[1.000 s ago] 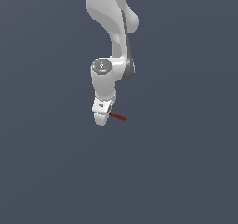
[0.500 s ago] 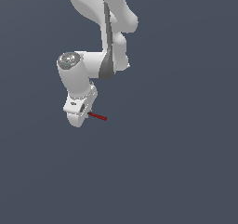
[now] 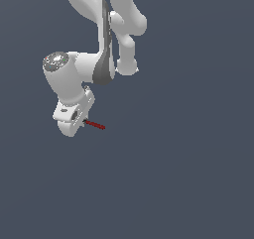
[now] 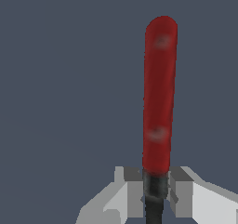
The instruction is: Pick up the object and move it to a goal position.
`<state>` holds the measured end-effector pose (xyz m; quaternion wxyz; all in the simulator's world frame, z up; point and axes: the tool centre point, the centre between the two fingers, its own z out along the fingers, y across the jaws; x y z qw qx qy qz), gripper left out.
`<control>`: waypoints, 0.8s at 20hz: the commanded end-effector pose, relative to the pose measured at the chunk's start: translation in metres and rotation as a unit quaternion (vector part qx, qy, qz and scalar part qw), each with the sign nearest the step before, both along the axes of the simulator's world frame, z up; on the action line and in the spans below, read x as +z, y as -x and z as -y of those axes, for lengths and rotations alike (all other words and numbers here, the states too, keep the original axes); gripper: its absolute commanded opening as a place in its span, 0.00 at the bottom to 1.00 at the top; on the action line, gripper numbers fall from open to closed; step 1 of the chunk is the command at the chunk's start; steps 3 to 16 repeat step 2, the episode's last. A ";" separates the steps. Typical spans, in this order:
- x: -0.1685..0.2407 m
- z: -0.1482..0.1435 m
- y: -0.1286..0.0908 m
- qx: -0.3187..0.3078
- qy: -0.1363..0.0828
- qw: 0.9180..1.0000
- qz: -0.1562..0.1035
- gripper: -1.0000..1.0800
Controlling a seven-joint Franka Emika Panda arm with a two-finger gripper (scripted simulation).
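Stick point(image 4: 159, 97) clamped at its black end between gripper point(image 4: 155, 195) pads, red shaft jutting straight out, seemingly crosswise to jaws.

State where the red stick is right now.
The stick is clamped by its black end in the gripper, low on the exterior view's left, its red shaft poking out toward that view's right.

A flat dark grey-blue floor point(image 3: 188, 183) fills the background.
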<state>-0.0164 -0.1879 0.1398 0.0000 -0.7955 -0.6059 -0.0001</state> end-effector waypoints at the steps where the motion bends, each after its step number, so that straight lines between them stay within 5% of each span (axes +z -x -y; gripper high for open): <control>1: 0.001 0.001 -0.001 0.001 0.000 1.000 0.000 0.00; 16: 0.001 0.001 -0.001 0.001 0.000 1.000 0.000 0.00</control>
